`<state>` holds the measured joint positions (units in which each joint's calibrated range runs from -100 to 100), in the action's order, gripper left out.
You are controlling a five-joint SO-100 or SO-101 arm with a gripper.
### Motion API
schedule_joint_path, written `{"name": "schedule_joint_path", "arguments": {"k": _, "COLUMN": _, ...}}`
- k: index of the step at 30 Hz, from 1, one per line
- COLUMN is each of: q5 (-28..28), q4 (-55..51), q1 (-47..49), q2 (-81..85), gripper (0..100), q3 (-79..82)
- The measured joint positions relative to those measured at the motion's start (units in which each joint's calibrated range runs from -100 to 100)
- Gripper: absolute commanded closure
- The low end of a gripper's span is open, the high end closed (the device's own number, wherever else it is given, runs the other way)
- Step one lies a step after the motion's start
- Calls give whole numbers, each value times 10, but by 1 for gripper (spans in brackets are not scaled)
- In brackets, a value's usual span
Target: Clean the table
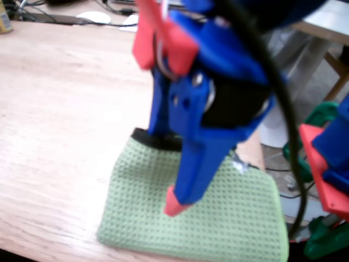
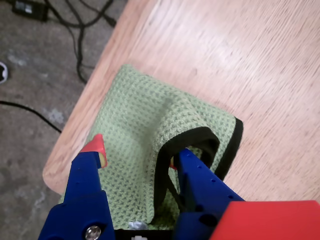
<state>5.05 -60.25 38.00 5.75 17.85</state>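
A green waffle-weave cloth point(image 2: 145, 125) with black edging is seen lying on the light-brown wooden table point(image 2: 240, 60), near the table's rounded corner; bare floor with cables point(image 2: 75, 30) is seen past the edge in the wrist view. In the fixed view the same cloth point(image 1: 229, 218) lies at the near edge of the table point(image 1: 60, 120), under the blue arm.

The gripper point(image 2: 137, 155) is lowered onto the cloth, jaws part open. One red-tipped finger point(image 2: 95, 146) rests on the flat weave; the other blue finger is tucked under a raised fold of the black-edged hem point(image 2: 200, 137). The fold is bracketed between the fingers but not pinched; a clear gap is seen between the left finger and the fold. In the fixed view the gripper point(image 1: 173, 206) is shown with one red tip pressed down on the cloth; the second finger is hidden behind the arm there.

Step judged: the cloth is being grasped, ahead of any wiping. Wiping is not judged as begun, since the cloth is bunched only locally and most of the table is uncovered.

Next move calls for: jaws closed on the raised fold, grip confirmed firm, then the cloth dragged across the table surface while downward pressure is kept. Risk: the fold slipping out, or the cloth being pushed off the near edge.
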Motion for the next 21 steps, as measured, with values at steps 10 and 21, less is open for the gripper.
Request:
{"name": "schedule_joint_path", "arguments": {"k": 10, "q5": 0, "q4": -113, "q1": -6, "q2": 75, "gripper": 75, "q3": 0}}
{"name": "schedule_joint_path", "arguments": {"k": 21, "q5": 1, "q4": -142, "q1": -6, "q2": 384, "gripper": 75, "q3": 51}}
